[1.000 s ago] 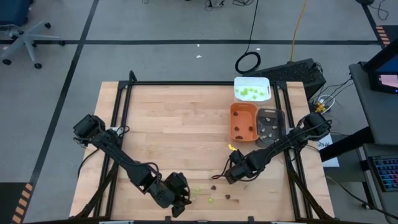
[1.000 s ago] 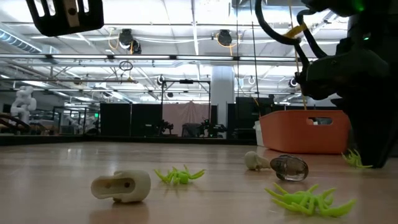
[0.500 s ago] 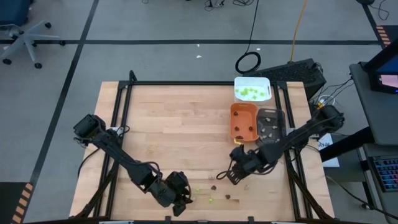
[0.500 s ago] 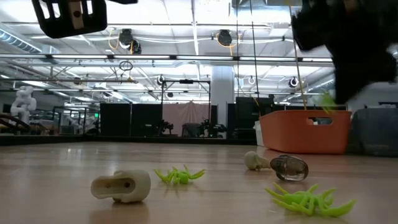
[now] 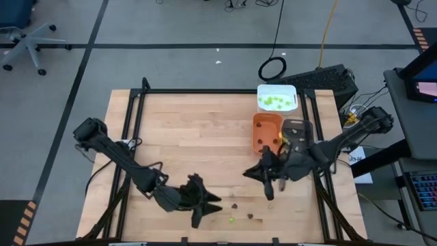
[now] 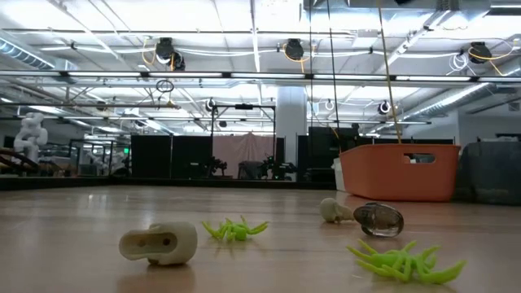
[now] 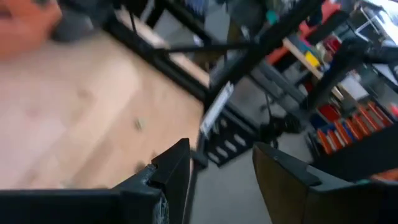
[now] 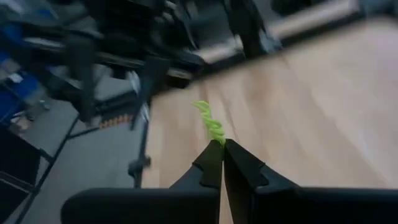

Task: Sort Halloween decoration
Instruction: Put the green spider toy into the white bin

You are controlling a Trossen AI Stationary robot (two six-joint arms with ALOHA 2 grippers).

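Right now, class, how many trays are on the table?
3: white tray at the table's edge; orange tray next to it; grey tray beside the orange, partly under the right arm.

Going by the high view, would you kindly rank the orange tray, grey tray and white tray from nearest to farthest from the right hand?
From the right hand:
1. Orange tray, just beyond it.
2. Grey tray, beside the orange one, slightly farther.
3. White tray, at the table's far edge.
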